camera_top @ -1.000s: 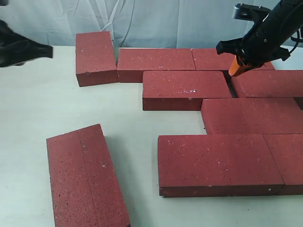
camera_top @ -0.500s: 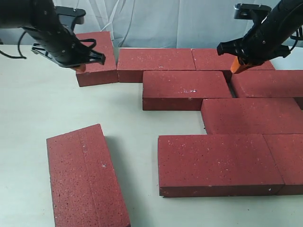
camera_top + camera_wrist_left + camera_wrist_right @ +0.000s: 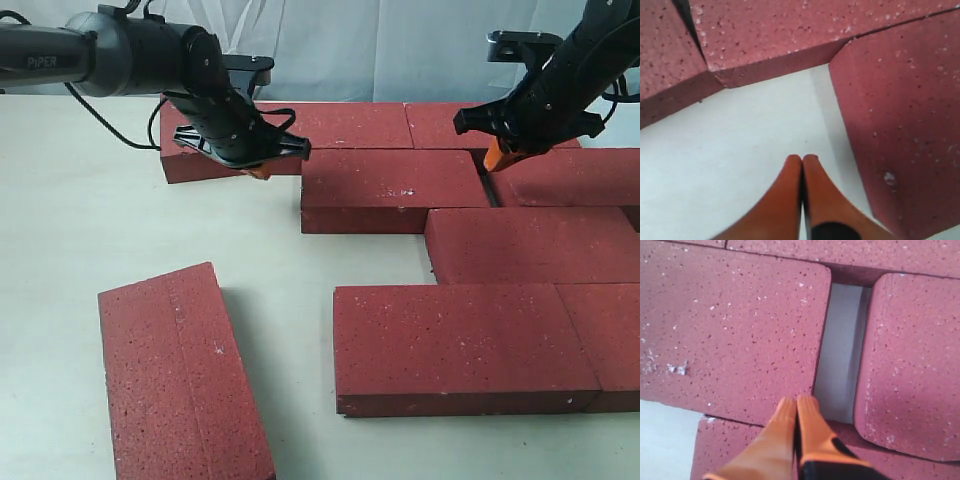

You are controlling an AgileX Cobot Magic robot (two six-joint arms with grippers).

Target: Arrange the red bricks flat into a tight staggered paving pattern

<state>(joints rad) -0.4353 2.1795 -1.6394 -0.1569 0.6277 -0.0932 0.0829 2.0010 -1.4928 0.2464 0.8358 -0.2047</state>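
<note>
At R end of mid brick (image 3: 395,185): gap (image 3: 487,186); right gripper (image 3: 497,158) above it, closed, empty. Off L end: left gripper (image 3: 258,172), closed, empty. Push neighbour brick (image 3: 570,178) flush w/ shut gripper, low and square. Loose red brick (image 3: 180,370) well apart, front-left of mid brick.

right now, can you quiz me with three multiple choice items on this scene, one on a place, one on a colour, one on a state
1. The right gripper tip is: A) at the narrow gap between dark-red rough rectangular paving bricks B) inside a bowl C) on a shelf
2. The fingertips are: A) blue B) orange C) green
3. The left gripper is: A) wide open B) shut on a brick C) shut, empty
Answers: A, the right wrist view shows the tip at the gap's edge; B, both wrist views show orange; C, its fingers touch with nothing between.
</note>
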